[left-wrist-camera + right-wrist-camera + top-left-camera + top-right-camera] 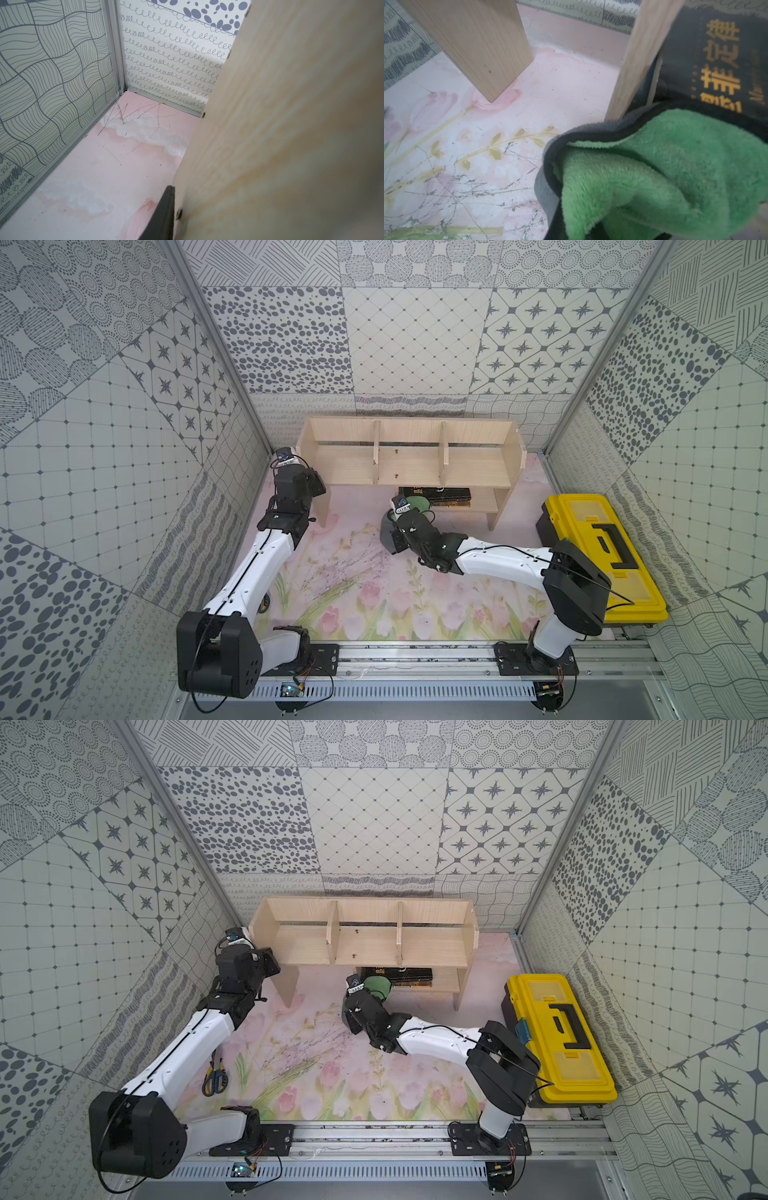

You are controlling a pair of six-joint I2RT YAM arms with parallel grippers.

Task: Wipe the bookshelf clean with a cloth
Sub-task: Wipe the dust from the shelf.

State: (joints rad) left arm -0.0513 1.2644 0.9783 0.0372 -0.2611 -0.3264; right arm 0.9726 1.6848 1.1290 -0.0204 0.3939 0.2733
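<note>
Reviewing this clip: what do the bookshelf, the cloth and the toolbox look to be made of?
Bookshelf: pale wood or wood-veneer board, matte, with visible grain lines.
Cloth: soft plush fabric, probably microfibre, with a fuzzy green pile on one side, grey on the other and dark edging.
Toolbox: probably moulded plastic, smooth and slightly glossy yellow, with a black handle.

I'm standing at a robotics lab test cell. Two white-and-black robot arms (257,564) are bolted to an aluminium rail (415,655), with a small bare circuit board (291,691) and loose wires beneath it. Printed patterned wall panels (415,344) sit between aluminium posts (220,344) around a flower-printed bench (374,597).
</note>
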